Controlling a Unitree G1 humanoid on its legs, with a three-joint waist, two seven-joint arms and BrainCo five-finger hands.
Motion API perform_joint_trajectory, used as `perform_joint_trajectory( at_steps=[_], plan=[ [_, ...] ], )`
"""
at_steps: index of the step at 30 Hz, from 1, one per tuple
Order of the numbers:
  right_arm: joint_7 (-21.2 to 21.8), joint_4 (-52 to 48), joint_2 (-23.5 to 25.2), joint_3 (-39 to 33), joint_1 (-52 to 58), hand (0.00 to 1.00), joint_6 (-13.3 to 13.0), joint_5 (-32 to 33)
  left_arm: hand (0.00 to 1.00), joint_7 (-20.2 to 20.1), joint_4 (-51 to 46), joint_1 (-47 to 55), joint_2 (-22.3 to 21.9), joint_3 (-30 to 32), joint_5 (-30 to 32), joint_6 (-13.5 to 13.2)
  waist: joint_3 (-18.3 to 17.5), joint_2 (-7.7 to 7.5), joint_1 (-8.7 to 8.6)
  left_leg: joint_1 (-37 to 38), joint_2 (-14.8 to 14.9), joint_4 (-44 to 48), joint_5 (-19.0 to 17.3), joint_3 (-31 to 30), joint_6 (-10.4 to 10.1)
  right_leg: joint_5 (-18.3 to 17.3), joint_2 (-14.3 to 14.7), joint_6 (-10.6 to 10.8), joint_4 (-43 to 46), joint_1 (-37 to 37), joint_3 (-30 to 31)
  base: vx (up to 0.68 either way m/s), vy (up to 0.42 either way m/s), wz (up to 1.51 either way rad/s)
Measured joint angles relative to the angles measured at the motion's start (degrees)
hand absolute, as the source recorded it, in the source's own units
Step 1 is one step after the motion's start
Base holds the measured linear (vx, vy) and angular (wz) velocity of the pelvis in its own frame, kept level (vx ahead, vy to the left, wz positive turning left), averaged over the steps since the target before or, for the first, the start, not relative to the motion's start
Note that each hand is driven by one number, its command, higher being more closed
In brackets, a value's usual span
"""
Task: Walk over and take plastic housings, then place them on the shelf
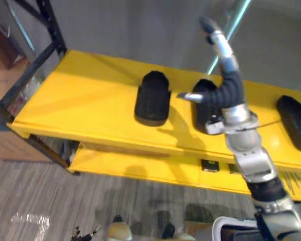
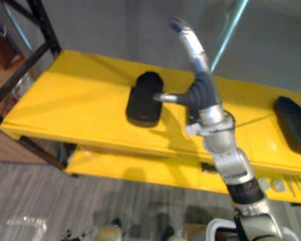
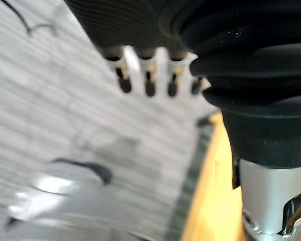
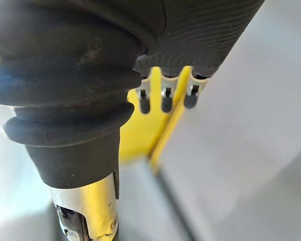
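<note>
Up high — right hand (image 1: 223, 55) over shelf (image 1: 80, 95), fingers straight, thumb out, holding nothing. Middle housing (image 1: 199, 113) just behind its wrist, left housing (image 1: 152, 98) near the thumb, right housing (image 1: 295, 120) well apart. Left hand (image 3: 148, 75) hangs loose-fingered, empty, above floor (image 3: 50, 100).

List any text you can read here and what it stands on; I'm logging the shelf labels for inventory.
No text here is legible.
small dark tags on the front edge of the lower shelf: too blurred to read.
pale markings along the same edge: too blurred to read.
black housings: no print visible.
</note>
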Motion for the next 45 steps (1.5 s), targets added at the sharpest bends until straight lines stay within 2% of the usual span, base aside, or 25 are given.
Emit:
perform_joint_trajectory(
  at_steps=[3,5,8,9,11,14,15,18,21,22,25,27,28,30,32,33,34,35,37,39,41,45],
  plan=[
    [-3.7,0.0,3.2,-7.9,8.4,0.00,-0.1,4.3,0.00,0.3,0.3,-0.1,-0.3,-0.1,1.2,0.5,-0.8,0.69,-1.18,2.4,0.2,-1.4,-0.1,2.8,-0.1,0.3,0.6,0.0,-0.3,0.0,2.9,0.02,0.015,-0.46],
    [-7.1,-0.1,6.4,-13.8,15.8,0.00,-0.7,9.1,0.00,0.6,0.9,-0.1,-0.6,-0.8,1.2,0.7,-1.2,0.95,-3.39,4.0,0.3,-2.9,0.0,5.1,-0.3,0.6,0.8,-0.1,-0.7,-0.2,5.2,0.01,0.025,-0.51],
    [-10.3,-0.5,11.2,-21.2,27.0,0.00,-0.7,10.3,0.00,1.0,2.5,-0.1,-1.3,-1.1,1.4,1.8,-3.3,1.78,-6.97,5.7,0.6,-4.8,-0.4,10.4,-0.9,1.2,2.0,-0.1,-1.2,-2.4,10.3,0.04,0.022,-0.81],
    [-10.6,-0.5,11.9,-22.3,28.4,0.00,-0.7,11.2,0.00,1.0,3.2,-0.2,-1.3,-1.2,1.6,1.9,-3.6,2.09,-7.47,6.0,0.6,-4.9,-0.4,11.5,-0.9,1.3,2.1,-0.1,-1.2,-2.7,11.1,0.07,0.014,-0.88],
    [-10.5,-0.4,14.5,-25.6,32.8,0.00,-1.3,15.7,0.00,0.5,4.8,-1.6,-1.0,-2.9,2.5,3.1,-3.7,2.54,-9.99,7.8,0.9,-5.1,-1.0,15.1,-1.5,1.7,3.1,-0.2,-1.2,-3.3,14.8,0.05,0.008,-0.84],
    [-10.4,2.0,18.6,-28.5,38.6,0.00,-4.1,21.3,0.00,-1.1,6.0,-3.2,0.6,-5.7,6.4,3.5,-3.7,2.58,-13.11,10.6,1.5,-4.9,-2.4,21.2,-2.3,2.2,4.8,-0.4,-0.9,-4.2,20.3,0.01,-0.002,-0.96],
    [-10.0,3.0,19.1,-28.8,39.6,0.00,-4.7,22.5,0.00,-1.6,6.4,-3.5,0.9,-6.1,6.7,3.7,-3.7,2.56,-13.47,11.0,1.5,-4.9,-2.5,22.1,-2.4,2.3,5.0,-0.4,-0.8,-4.3,21.3,-0.03,-0.002,-0.76],
    [-7.1,6.2,21.5,-31.3,45.2,0.00,-7.1,27.5,0.00,-3.8,6.5,-4.3,1.6,-8.6,8.9,5.1,-3.5,2.95,-16.78,13.0,1.3,-4.8,-3.7,26.6,-2.8,2.6,6.0,-0.2,-0.4,-5.2,25.3,-0.06,0.000,-0.72],
    [-4.1,6.4,23.0,-31.5,49.3,0.00,-9.4,30.9,0.00,-4.9,6.8,-5.5,2.5,-12.1,8.8,5.9,-3.5,3.54,-19.08,13.6,0.8,-4.8,-4.3,29.7,-2.9,2.9,6.6,0.1,-0.1,-6.5,28.2,-0.08,0.006,-0.55],
    [-3.6,6.4,23.3,-31.3,49.8,0.00,-9.7,31.3,0.00,-5.1,6.9,-5.9,2.5,-12.4,8.8,6.2,-3.5,3.56,-19.33,13.6,0.7,-4.8,-4.3,30.3,-2.9,3.0,6.7,0.1,-0.1,-6.9,28.8,-0.08,-0.003,-0.48],
    [0.9,7.0,23.8,-29.4,50.5,0.00,-10.2,32.4,0.00,-5.8,6.8,-8.2,2.5,-15.7,8.2,7.0,-3.4,3.70,-19.67,14.0,0.5,-4.8,-4.5,32.4,-3.2,4.1,7.1,0.1,-1.8,-7.1,30.7,-0.07,-0.016,-0.32],
    [2.4,7.8,23.8,-27.9,50.1,0.00,-10.4,32.4,0.00,-5.8,6.6,-8.8,2.4,-16.7,7.5,7.1,-3.3,3.83,-19.67,14.4,0.6,-4.7,-4.5,32.4,-3.2,4.3,7.2,0.1,-2.2,-6.9,30.7,-0.05,-0.035,-0.08],
    [3.4,8.4,23.8,-26.4,49.1,0.00,-10.5,32.4,0.00,-5.8,6.3,-8.9,2.4,-16.8,6.2,7.1,-3.1,4.15,-19.57,14.3,0.9,-4.0,-4.8,32.2,-3.4,4.3,7.5,0.1,-2.2,-6.9,30.8,-0.04,-0.053,-0.09],
    [4.9,9.8,23.6,-23.8,46.7,0.00,-10.5,32.4,0.00,-5.7,6.4,-8.5,2.6,-16.5,4.0,7.1,-2.8,3.87,-19.02,13.0,1.8,1.1,-6.2,28.9,-2.4,4.2,7.8,0.1,-2.1,-6.9,31.8,-0.02,-0.064,-0.29],
    [7.6,11.0,20.9,-19.5,42.8,0.00,-10.5,32.4,0.00,-5.1,6.1,-7.0,1.8,-15.9,0.9,7.1,-3.0,3.77,-16.78,7.2,2.9,13.5,-9.1,14.9,2.7,4.2,8.1,-0.6,-1.6,-7.9,35.8,-0.01,-0.049,-0.76],
    [8.3,11.0,19.8,-18.5,41.5,0.00,-10.5,32.4,0.00,-4.5,5.7,-7.0,1.3,-15.2,0.4,7.1,-2.7,4.33,-15.93,5.1,2.8,16.6,-9.6,10.7,3.6,4.2,8.2,-0.7,-1.5,-8.3,36.8,0.01,0.015,-0.85],
    [9.2,11.7,17.5,-16.5,39.0,0.00,-10.5,32.4,0.00,-3.9,4.9,-6.6,0.4,-13.9,-0.6,7.0,-2.2,5.10,-15.01,2.3,2.1,20.9,-11.8,3.0,5.8,4.4,8.5,-0.7,-1.4,-9.2,38.7,0.00,0.139,-0.84],
    [9.3,14.1,15.7,-15.1,35.2,0.00,-10.4,31.9,0.00,-3.5,4.6,-6.0,-0.1,-13.4,-0.9,6.6,-2.4,6.61,-13.85,1.6,0.8,21.2,-13.8,-3.1,7.1,5.1,9.0,-0.2,-1.9,-10.0,40.4,0.00,0.179,-0.82],
    [8.1,16.3,14.9,-13.8,29.8,0.00,-10.1,30.0,0.00,-3.4,4.5,-5.8,0.1,-13.3,-0.8,6.2,-2.5,7.51,-12.68,2.4,-0.8,18.4,-14.2,-6.3,6.5,5.8,9.6,0.8,-1.7,-11.7,41.8,-0.01,0.144,-0.54],
    [6.8,16.7,14.0,-11.8,27.0,0.00,-10.1,27.8,0.00,-3.5,4.6,-5.8,0.6,-12.2,0.0,4.2,-2.0,6.95,-12.40,2.1,-1.8,18.3,-14.2,-6.0,6.5,6.3,8.6,1.4,-1.4,-12.2,41.5,-0.04,0.106,-0.10],
    [5.4,16.5,13.2,-9.9,25.7,0.00,-9.8,27.8,0.00,-3.5,5.4,-5.6,1.0,-11.6,1.5,1.6,-2.0,6.41,-11.27,2.1,-1.9,18.2,-14.7,-6.2,5.6,6.3,8.4,1.4,-1.1,-12.4,40.8,-0.03,0.088,0.08],
    [2.0,16.9,13.2,-8.4,25.9,0.00,-7.7,28.2,0.00,-3.5,5.6,-5.8,1.2,-11.6,4.0,0.5,-2.0,6.46,-11.20,2.2,-1.5,17.1,-15.8,-7.6,3.9,6.6,8.7,1.8,0.9,-13.7,38.6,0.00,0.017,0.15]
  ],
)
